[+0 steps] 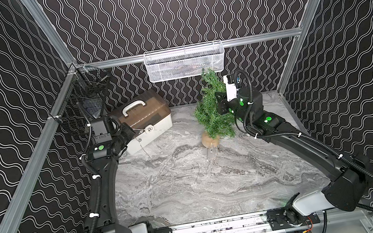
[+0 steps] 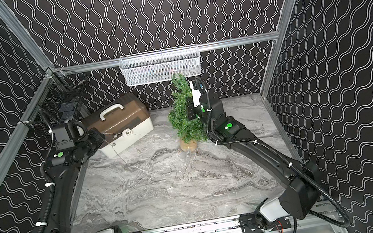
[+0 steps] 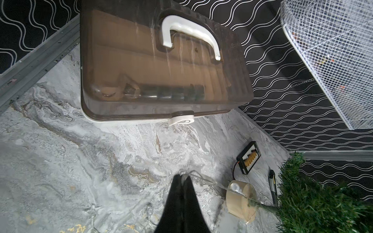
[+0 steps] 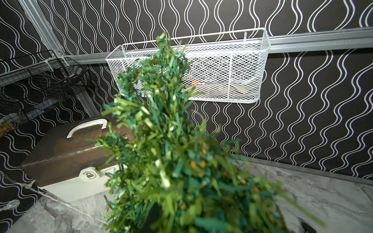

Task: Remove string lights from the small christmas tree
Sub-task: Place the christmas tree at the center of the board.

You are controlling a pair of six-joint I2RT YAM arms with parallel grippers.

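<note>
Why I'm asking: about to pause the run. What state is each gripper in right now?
Left gripper: closed on the string lights.
Right gripper: fingers buried in the small christmas tree; cannot be told.

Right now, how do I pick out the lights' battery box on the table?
Find the small christmas tree near the back wall, beside the brown-lidded box. Just in front of its burlap base lies the battery box: a small translucent block, unlike the round tan base.

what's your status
Left tool shut on thin silvery wire string lights. Right tool buried in small green christmas tree, grip unclear. Brown-lidded box near left tool.
</note>
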